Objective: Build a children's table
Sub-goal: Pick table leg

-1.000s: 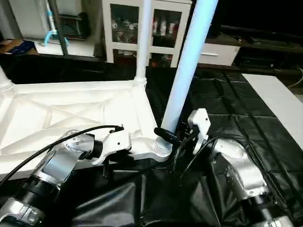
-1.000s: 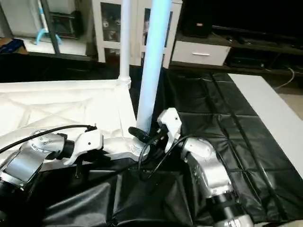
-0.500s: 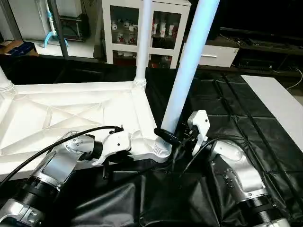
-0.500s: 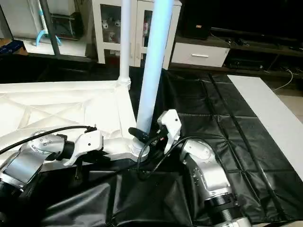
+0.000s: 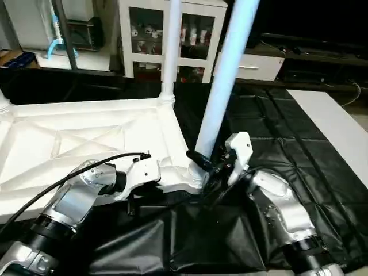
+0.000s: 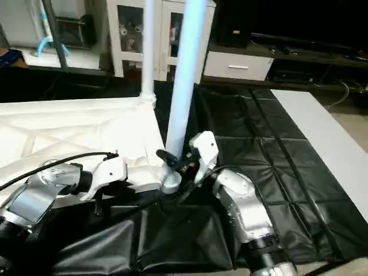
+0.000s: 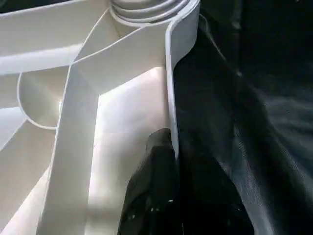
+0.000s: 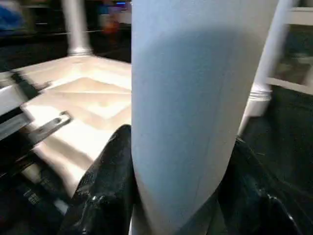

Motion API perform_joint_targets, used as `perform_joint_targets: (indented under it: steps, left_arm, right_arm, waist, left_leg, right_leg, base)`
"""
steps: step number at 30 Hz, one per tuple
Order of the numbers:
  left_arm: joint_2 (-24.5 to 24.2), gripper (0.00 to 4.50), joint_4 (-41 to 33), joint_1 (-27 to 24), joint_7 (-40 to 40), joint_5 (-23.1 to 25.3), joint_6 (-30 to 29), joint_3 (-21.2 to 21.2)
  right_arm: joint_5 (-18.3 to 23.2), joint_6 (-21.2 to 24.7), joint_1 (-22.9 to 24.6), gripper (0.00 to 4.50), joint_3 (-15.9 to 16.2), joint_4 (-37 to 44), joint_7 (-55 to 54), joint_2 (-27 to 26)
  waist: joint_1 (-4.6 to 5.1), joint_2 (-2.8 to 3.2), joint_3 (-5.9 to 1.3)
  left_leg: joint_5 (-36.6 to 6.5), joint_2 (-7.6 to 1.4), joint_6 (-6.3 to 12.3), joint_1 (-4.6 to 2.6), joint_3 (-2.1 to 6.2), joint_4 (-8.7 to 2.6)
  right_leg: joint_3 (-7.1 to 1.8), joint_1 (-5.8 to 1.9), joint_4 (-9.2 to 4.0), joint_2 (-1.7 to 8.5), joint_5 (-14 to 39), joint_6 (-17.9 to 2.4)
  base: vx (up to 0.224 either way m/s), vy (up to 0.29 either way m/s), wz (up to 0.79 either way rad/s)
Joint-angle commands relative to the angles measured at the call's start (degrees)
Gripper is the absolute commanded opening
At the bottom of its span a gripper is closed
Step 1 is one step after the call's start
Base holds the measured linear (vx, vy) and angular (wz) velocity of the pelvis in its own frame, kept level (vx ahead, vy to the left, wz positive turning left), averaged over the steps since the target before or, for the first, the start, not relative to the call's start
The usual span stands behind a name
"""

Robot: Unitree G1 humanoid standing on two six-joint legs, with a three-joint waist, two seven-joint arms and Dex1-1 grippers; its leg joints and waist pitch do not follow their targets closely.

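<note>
Clamping the near leg (image 5: 221, 98) low down, just above the corner socket (image 5: 194, 176) of the upturned tabletop (image 5: 86, 138): right gripper (image 5: 208, 165), fingers either side. Leg tilted, long axis aslant over that socket. Pinching the tabletop's near rim beside the socket: left gripper (image 5: 133, 198), nearly closed.

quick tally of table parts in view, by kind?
tabletop: 1
legs standing in corner sockets: 3 — near leg clamped by right gripper, far leg, base of a third
Total: 4 parts
</note>
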State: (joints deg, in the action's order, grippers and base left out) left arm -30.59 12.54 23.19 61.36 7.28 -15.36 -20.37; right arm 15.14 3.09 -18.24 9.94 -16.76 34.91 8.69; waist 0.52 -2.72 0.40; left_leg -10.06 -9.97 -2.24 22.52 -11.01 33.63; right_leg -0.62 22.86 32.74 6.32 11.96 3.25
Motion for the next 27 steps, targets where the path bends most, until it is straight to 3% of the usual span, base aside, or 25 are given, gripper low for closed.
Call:
perform_joint_targets:
  steps: [1,4,5,7,8,10,11,12,13,14,15,16,17,18,19,20,21,23,25,27]
  left_arm:
    - [2.2,0.0,-3.4,0.4,-0.4,-0.7,-1.9,-1.4]
    - [3.7,0.0,-3.6,1.1,-2.4,-0.1,-3.9,-1.3]
    - [4.6,0.0,-3.8,1.6,-3.8,0.4,-5.2,-1.2]
    - [7.6,0.0,-3.9,3.2,-9.1,2.9,-8.3,-1.1]
    - [9.9,0.0,-3.3,4.1,-12.8,3.6,-10.3,-0.2]
    - [12.9,0.0,-2.4,5.5,-17.4,4.5,-13.4,0.7]
    - [15.9,0.0,-1.2,7.1,-22.5,5.6,-15.6,1.9]
    - [16.5,0.0,-1.0,7.5,-23.5,6.0,-16.3,1.9]
    - [17.2,0.0,-1.0,7.9,-24.3,6.4,-16.8,1.9]
    - [17.5,0.0,-1.0,8.1,-24.6,6.6,-17.2,1.8]
    - [17.5,0.0,-1.0,8.1,-24.6,6.6,-17.2,1.8]
    - [17.7,0.0,-1.0,8.4,-24.6,6.7,-17.4,1.6]
    - [17.7,0.0,-1.0,8.5,-24.5,6.7,-17.4,1.5]
    - [17.7,0.0,-1.0,8.5,-24.5,6.7,-17.4,1.5]
    - [17.4,0.0,-1.2,8.3,-24.4,6.7,-17.6,1.4]
    - [17.1,0.0,-1.4,8.2,-24.2,6.8,-17.6,1.2]
    - [16.5,0.0,-1.6,7.8,-24.0,7.1,-17.5,1.0]
    - [15.5,0.0,-1.6,7.5,-23.5,7.3,-17.2,0.5]
    - [15.2,0.0,-1.4,7.5,-23.4,7.1,-16.9,0.4]
    - [15.0,0.0,-1.3,7.5,-23.2,6.9,-16.8,0.3]
  right_arm:
    - [-7.3,3.6,1.6,1.8,-5.2,-12.8,-13.7,2.6]
    - [-8.0,3.2,0.5,1.8,-5.9,-14.6,-17.6,1.9]
    - [-8.5,3.0,-0.2,1.8,-5.9,-15.5,-19.3,1.5]
    - [-10.0,2.5,-2.2,1.8,-6.3,-17.6,-25.6,0.2]
    - [-10.4,2.8,-3.0,1.8,-6.6,-18.5,-28.6,-0.5]
    - [-10.5,2.9,-4.3,1.8,-7.3,-20.3,-32.3,-1.7]
    - [-11.0,2.7,-5.5,1.8,-7.9,-22.0,-36.3,-2.6]
    - [-11.1,2.7,-6.0,1.8,-8.0,-22.7,-37.4,-2.9]
    - [-11.1,2.6,-6.7,1.8,-8.1,-23.7,-38.8,-3.1]
    - [-11.0,2.5,-7.2,1.8,-8.1,-24.5,-39.7,-3.2]
    - [-11.0,2.5,-7.2,1.8,-8.1,-24.5,-39.7,-3.2]
    - [-10.8,1.7,-8.3,1.8,-8.1,-26.2,-40.9,-3.2]
    - [-10.6,1.3,-8.6,1.8,-8.0,-26.7,-41.0,-3.3]
    - [-10.6,1.3,-8.6,1.8,-8.0,-26.7,-41.0,-3.3]
    - [-10.4,0.6,-9.1,1.8,-8.2,-27.2,-41.4,-3.4]
    - [-10.0,0.1,-9.3,1.8,-8.4,-27.6,-41.2,-3.5]
    - [-9.4,-1.2,-9.9,1.8,-8.8,-28.1,-41.0,-4.0]
    - [-8.7,-2.7,-10.5,1.8,-9.3,-28.0,-40.4,-4.7]
    - [-8.7,-3.5,-10.8,1.8,-9.4,-28.2,-40.4,-4.8]
    - [-8.5,-4.0,-11.1,1.8,-9.3,-28.3,-39.5,-4.7]
  waist:
    - [0.96,1.37,-0.67]
    - [1.73,1.64,-0.44]
    - [2.16,1.91,-0.37]
    - [2.39,2.19,-0.16]
    - [2.31,2.23,-0.14]
    - [2.39,2.43,-0.06]
    - [1.82,2.55,0.4]
    - [1.09,2.74,0.58]
    - [-0.26,2.98,0.64]
    - [-3.83,1.44,0.18]
    - [-2.04,-2.25,-0.09]
    - [-1.34,-2.45,-0.87]
    - [-1.0,-1.74,-0.22]
    - [-2.3,0.01,-0.74]
    - [-1.38,0.62,-1.17]
    - [-1.23,0.91,-0.82]
    - [-0.72,1.0,-0.31]
    - [-0.01,0.95,-0.39]
    - [0.14,0.89,-0.76]
    - [0.05,0.86,-0.74]
  left_leg:
    - [-42.5,-2.42,-7.07,-2.43,2.75,-6.74]
    - [-45.5,-2.3,-7.11,-2.52,3.19,-6.89]
    - [-46.7,-2.32,-7.09,-2.17,3.59,-7.32]
    - [-49.5,-2.45,-7.2,-2.24,3.89,-8.03]
    - [-49.6,-2.55,-6.59,-3.17,3.04,-8.2]
    - [-49.4,-2.66,-6.31,-3.2,2.92,-8.53]
    - [-50.0,-3.29,-6.0,-1.63,1.91,-11.24]
    - [-50.5,-3.66,-6.15,-0.47,0.95,-13.12]
    - [-51.2,-4.26,-6.06,1.01,-0.4,-15.0]
    - [-45.1,-4.66,-3.74,2.08,-2.94,-15.69]
    - [-27.7,-1.97,-3.23,-6.99,-1.68,-0.29]
    - [-18.6,-1.58,-0.5,-6.09,0.23,3.46]
    - [-7.3,-1.47,0.33,1.49,3.74,1.44]
    - [-6.3,-2.63,-2.38,0.98,3.95,-1.87]
    - [-15.3,-2.73,-5.87,-2.2,2.28,-4.28]
    - [-19.3,-2.76,-6.21,-2.05,2.27,-4.82]
    - [-28.0,-2.4,-6.13,-2.25,2.11,-5.03]
    - [-34.0,-2.06,-5.86,-2.38,2.49,-4.9]
    - [-31.6,-2.06,-5.32,-1.82,2.61,-5.17]
    - [-28.5,-2.16,-5.11,-1.64,2.29,-5.33]
  right_leg:
    - [0.61,1.51,-5.22,0.43,30.5,-4.4]
    - [1.53,1.24,-5.64,0.33,32.4,-4.1]
    - [2.27,0.53,-5.65,0.34,31.6,-4.2]
    - [3.23,0.02,-5.65,0.08,29.9,-4.5]
    - [3.91,0.17,-6.18,-0.07,28.5,-5.3]
    - [4.57,-0.32,-6.05,-0.07,27.7,-5.4]
    - [5.35,-2.4,-3.31,-0.97,23.9,-5.9]
    - [5.65,-3.64,-0.98,-1.64,20.8,-6.5]
    - [5.83,-5.17,3.26,-2.05,16.5,-6.7]
    - [3.26,-6.34,6.77,-1.54,14.4,-3.9]
    - [-0.77,5.72,-7.44,4.66,45.1,-1.1]
    - [-2.55,5.1,-9.28,7.38,54.4,-0.9]
    - [-3.33,-2.08,-6.13,8.22,52.3,-3.4]
    - [-1.29,-2.78,-4.61,6.13,43.7,-4.7]
    - [1.61,-0.03,-1.58,-0.24,13.9,-8.0]
    - [1.5,-0.06,-1.53,-0.48,11.9,-9.2]
    - [1.49,0.4,-2.63,-0.67,17.5,-9.4]
    - [1.66,0.76,-3.81,-0.1,26.0,-7.6]
    - [1.68,0.05,-4.09,0.27,25.6,-6.8]
    - [1.49,0.04,-4.05,0.17,21.9,-7.3]
  base:
    - [0.0,0.0,0.0]
    - [-0.018,0.005,-0.05]
    - [-0.054,0.014,-0.16]
    - [-0.053,0.006,-0.12]
    - [-0.053,-0.007,-0.07]
    - [-0.066,-0.017,0.02]
    - [-0.068,-0.012,0.02]
    - [-0.114,-0.022,0.09]
    - [-0.097,-0.089,0.2]
    - [-0.097,-0.089,0.2]
    - [0.014,-0.163,0.15]
    - [0.091,-0.085,-0.34]
    - [0.091,-0.085,-0.34]
    - [0.05,-0.001,-0.34]
    - [0.0,0.0,0.0]
    - [0.0,0.0,0.0]
    - [0.0,0.0,0.0]
    - [0.0,0.0,0.0]
    - [0.0,0.0,0.0]
    - [0.0,0.0,0.0]
